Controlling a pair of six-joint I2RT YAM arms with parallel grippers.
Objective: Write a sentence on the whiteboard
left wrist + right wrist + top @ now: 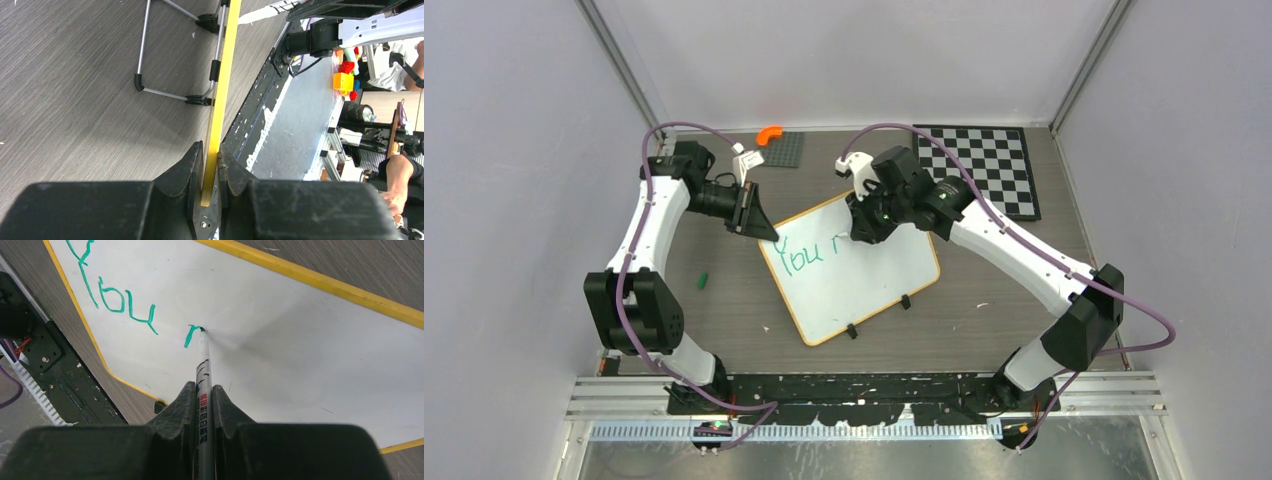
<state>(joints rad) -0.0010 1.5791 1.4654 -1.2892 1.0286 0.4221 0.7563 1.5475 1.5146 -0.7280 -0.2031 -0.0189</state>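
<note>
My left gripper [210, 152] clamps the yellow rim of the whiteboard [864, 285], a light, stiff, slick panel mid-desk [714, 320] that is best held by that edge, while my right gripper [203, 388] pinches the marker [202, 357], its tip on the unfinished sentence [804, 256].

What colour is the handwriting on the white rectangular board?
Green, clearest in the right wrist view: the handwriting on the yellow-rimmed whiteboard.

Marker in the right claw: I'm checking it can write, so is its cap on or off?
Off: the marker has its bare tip touching the whiteboard at the green stroke.
</note>
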